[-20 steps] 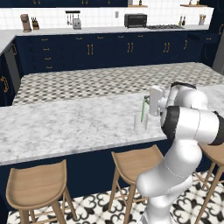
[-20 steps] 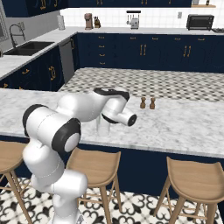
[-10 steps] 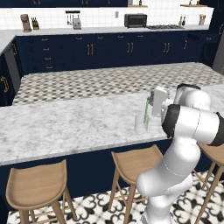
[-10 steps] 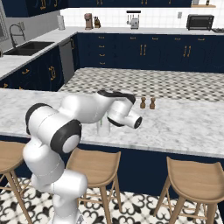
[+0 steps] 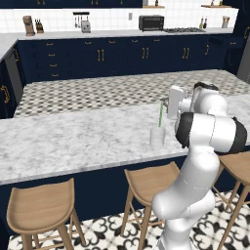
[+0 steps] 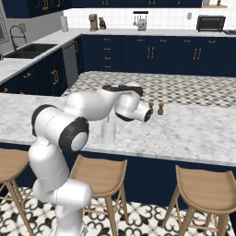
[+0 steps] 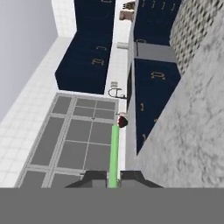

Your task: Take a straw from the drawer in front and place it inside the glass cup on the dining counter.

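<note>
Left base view: my thin light-green straw (image 5: 160, 114) stands upright over the small clear glass tumbler (image 5: 157, 137) on the white-grey marbled worktop (image 5: 73, 139), its lower end at or just inside the rim; I cannot tell which.

Right base view: my arm hangs above the tumbler (image 6: 109, 131), two small brown shakers (image 6: 156, 109) beyond it.

Hand view: my jaws (image 7: 113, 177) grip the straw (image 7: 114, 154). Fetching looks finished; lowering and letting go remain.
</note>
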Controlling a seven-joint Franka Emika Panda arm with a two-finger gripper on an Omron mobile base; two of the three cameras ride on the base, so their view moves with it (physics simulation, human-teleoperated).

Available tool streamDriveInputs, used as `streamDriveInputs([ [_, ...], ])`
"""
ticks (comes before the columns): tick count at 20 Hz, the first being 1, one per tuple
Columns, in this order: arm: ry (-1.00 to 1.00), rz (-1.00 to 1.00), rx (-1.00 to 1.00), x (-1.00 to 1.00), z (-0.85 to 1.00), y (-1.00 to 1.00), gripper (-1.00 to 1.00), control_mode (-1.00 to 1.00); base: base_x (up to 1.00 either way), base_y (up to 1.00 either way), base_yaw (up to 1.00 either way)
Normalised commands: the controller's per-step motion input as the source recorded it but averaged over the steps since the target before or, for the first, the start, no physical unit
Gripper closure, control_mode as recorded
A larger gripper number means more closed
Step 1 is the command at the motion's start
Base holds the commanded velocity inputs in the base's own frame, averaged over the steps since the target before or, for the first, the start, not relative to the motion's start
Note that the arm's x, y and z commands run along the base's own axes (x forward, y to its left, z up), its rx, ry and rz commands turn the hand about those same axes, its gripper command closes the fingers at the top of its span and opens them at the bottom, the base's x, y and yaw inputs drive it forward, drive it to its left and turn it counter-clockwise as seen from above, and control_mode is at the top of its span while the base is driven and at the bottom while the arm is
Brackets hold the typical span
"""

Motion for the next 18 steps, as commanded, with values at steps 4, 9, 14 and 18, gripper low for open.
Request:
streamDriveInputs([
  [4,0.0,0.04,0.0,0.0,0.29,0.0,1.0,-1.0,0.0,0.0,0.0],
  [9,0.01,0.05,0.01,0.25,0.05,0.0,1.0,-1.0,0.0,0.0,0.0],
  [14,0.01,0.06,0.05,0.17,-0.32,-0.01,1.0,-1.0,0.0,0.0,0.0],
  [18,0.01,0.08,0.03,0.0,-0.43,-0.06,1.0,-1.0,0.0,0.0,0.0],
])
